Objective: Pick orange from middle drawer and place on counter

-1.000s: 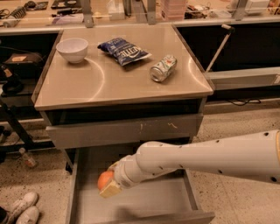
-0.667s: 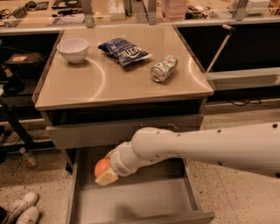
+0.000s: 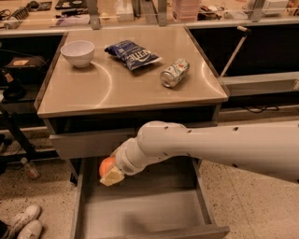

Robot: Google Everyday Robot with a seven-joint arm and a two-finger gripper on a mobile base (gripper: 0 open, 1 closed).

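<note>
The orange is held in my gripper, which is shut on it. The gripper hangs above the left part of the open middle drawer, in front of the grey drawer front above it and below the counter's front edge. My white arm reaches in from the right. The counter is the tan steel tabletop on the grey drawer cabinet. The drawer floor under the gripper is bare grey metal.
On the counter stand a white bowl, a blue chip bag and a silver-green can on its side. A cluttered bench runs behind. White shoes lie on the floor at lower left.
My gripper has risen with the orange, up off the drawer floor and slightly left, now level with the drawer front above. The arm has lifted with it.
</note>
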